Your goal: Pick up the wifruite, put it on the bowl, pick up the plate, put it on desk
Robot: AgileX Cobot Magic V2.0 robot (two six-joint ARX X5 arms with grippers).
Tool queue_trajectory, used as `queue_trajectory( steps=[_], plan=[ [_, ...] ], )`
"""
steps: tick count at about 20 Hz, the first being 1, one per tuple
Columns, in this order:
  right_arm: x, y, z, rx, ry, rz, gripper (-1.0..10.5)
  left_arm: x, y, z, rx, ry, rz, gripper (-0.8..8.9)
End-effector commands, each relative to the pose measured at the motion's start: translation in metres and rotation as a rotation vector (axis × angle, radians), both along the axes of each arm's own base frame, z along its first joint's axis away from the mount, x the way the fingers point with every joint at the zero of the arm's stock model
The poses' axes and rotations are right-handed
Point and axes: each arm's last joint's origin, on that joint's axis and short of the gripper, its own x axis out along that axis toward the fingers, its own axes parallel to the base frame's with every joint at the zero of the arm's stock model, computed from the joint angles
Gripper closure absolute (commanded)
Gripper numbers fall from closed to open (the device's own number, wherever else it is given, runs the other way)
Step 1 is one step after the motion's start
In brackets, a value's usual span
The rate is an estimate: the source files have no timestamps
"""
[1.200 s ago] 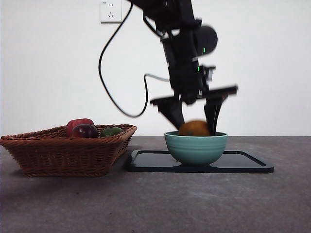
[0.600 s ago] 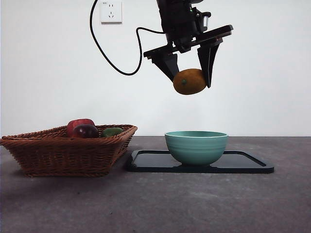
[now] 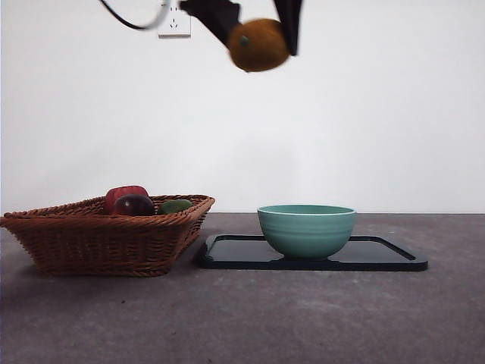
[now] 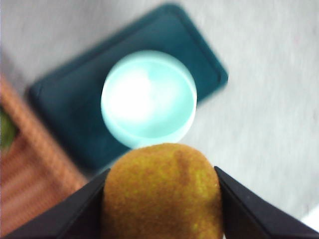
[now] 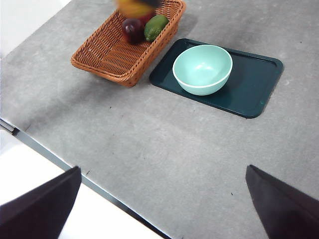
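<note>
The orange-brown wifruite (image 3: 259, 45) hangs high over the desk (image 3: 242, 318), close to the front view's upper edge, with my left gripper (image 3: 261, 44) shut on it. In the left wrist view the wifruite (image 4: 159, 184) sits between both black jaws, far above the mint-green bowl (image 4: 148, 97). The bowl (image 3: 306, 230) is empty and stands on the dark plate (image 3: 379, 258). My right gripper (image 5: 164, 209) waits high above the desk's near side, open and holding nothing. From there I see the bowl (image 5: 202, 68) and plate (image 5: 254, 84) below.
A brown wicker basket (image 3: 106, 231) stands left of the plate, holding a dark red-purple fruit (image 3: 132, 203) and a green fruit (image 3: 175, 205). The basket (image 5: 117, 57) almost touches the plate's edge. A wall socket (image 3: 173, 19) is behind.
My left gripper has risen from the bowl with the wifruite in it, going up and slightly left to the top of the front view. The bowl is now empty.
</note>
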Motion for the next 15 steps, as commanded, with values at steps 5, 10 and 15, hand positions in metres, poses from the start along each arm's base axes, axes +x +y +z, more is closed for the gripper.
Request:
queue_trajectory(
  steps=[5,10,15],
  plan=[
    [0.000,0.000,0.003,0.008,-0.010,0.003,3.9,-0.040,0.046,-0.011,0.126,0.123,0.033,5.37],
    [0.000,0.000,0.003,0.008,-0.010,0.004,3.9,-0.059,0.096,-0.023,0.249,0.103,0.217,5.37],
    [0.000,0.000,0.003,0.008,-0.010,0.003,3.9,-0.065,0.136,-0.034,0.136,0.029,0.372,5.37]
  ],
)
